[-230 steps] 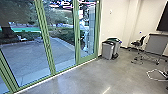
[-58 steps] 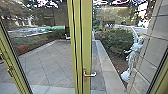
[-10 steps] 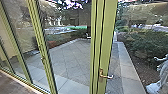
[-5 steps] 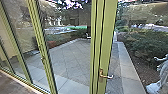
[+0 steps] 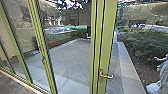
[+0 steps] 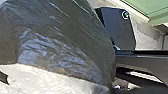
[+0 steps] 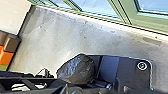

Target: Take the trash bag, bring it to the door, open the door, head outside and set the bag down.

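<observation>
Paved yard (image 5: 70,57) is lying behind glass, door (image 5: 107,37) looking shut. Guessing door-opening step is starting: handle (image 5: 108,76) is wanting straight reach, bag staying off frame edges. Trash bag (image 6: 62,50) is bulging by left wrist; can't tell if either pincer is gripping. Floor (image 7: 65,32) is running along glass, offering turning room imo.

Mottled grey floor (image 7: 47,42) with a darker patch (image 7: 152,41), coloured blocks (image 7: 6,58) at its edge
</observation>
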{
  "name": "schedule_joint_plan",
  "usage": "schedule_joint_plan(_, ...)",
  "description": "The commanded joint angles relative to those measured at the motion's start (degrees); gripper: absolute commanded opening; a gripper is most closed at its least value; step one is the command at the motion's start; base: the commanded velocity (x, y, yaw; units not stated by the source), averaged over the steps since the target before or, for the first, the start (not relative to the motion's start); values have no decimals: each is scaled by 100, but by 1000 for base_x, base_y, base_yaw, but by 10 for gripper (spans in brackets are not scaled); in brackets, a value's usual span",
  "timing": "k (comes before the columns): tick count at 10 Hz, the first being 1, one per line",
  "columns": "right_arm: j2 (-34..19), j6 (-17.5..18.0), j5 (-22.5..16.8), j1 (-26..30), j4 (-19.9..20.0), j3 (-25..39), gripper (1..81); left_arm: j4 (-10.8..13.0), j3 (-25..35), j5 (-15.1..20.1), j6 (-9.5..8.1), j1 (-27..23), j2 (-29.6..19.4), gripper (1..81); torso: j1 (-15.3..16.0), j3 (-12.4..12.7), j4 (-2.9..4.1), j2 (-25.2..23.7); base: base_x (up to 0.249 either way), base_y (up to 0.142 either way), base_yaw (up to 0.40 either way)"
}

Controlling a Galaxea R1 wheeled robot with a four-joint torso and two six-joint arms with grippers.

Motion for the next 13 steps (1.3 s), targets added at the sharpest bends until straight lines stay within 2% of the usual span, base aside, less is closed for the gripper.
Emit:
schedule_joint_plan(1, -818, 48, -1310, 1605, 729, 555, 811, -14, -112, 397, 16, -231, 58, 10, 5, 0, 0, 0, 0, 0, 0)
schedule_joint_plan(4, -968, 461, -2039, 2677, 835, 616, 811, -14, -358, 397, 7, -231, 207, 10, 5, 0, 0, 0, 0, 0, 0)
schedule_joint_plan(8, -898, 1372, -3337, 4293, 756, 652, 811, -32, -384, 397, -1, -213, 215, 10, 5, -2, 0, 0, 0, 0, 0)
schedule_joint_plan(9, -871, 1506, -3550, 4576, 756, 643, 811, -32, -376, 388, -1, -213, 225, 10, 5, -2, 0, 0, 0, 0, 0)
schedule_joint_plan(11, -704, 1682, -3771, 4945, 756, 537, 811, -31, -376, 397, -1, -213, 251, 10, 5, -2, 0, 2, 0, 0, 0)
schedule_joint_plan(13, -476, 1700, -3762, 5052, 773, 283, 811, -32, -384, 397, -10, -213, 250, 10, 5, -2, 0, 2, 0, 0, 0)
